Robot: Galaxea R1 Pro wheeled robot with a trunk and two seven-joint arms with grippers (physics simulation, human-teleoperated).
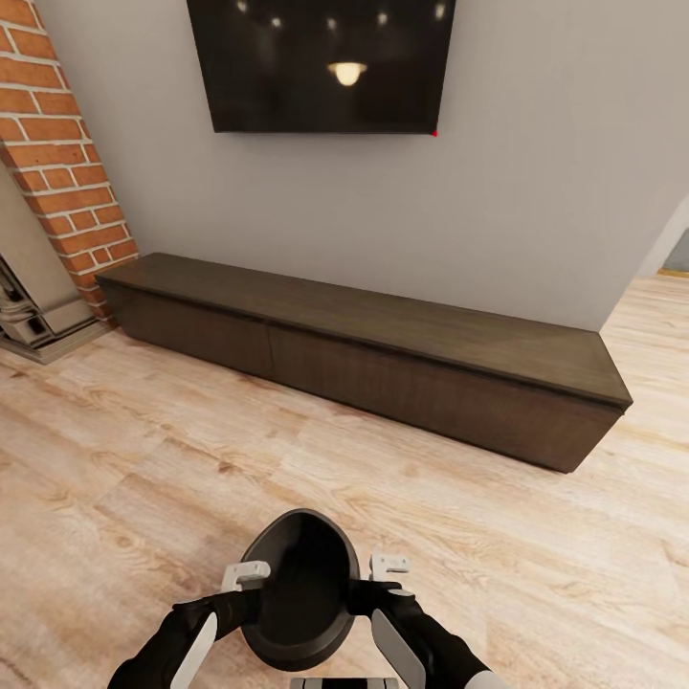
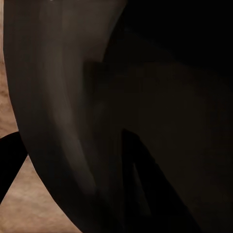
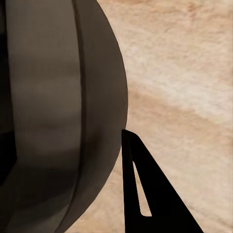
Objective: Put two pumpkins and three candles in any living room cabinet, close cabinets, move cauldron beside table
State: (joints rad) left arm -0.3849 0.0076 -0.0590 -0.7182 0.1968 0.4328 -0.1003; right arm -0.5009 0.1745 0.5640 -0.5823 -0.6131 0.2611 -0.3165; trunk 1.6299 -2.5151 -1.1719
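Observation:
A black round cauldron hangs low in front of me above the wood floor, its open mouth facing up. My left gripper is shut on its left rim and my right gripper on its right rim. In the left wrist view the dark cauldron wall sits right at the camera. In the right wrist view one black finger lies against the outside of the cauldron. The cabinet, a long low dark-brown console, stands against the grey wall ahead with its drawer fronts flush and closed.
A dark wall-mounted TV hangs above the console. A red brick column with a stone hearth stands at the left. Pale wood floor lies between me and the console. An opening shows at the right.

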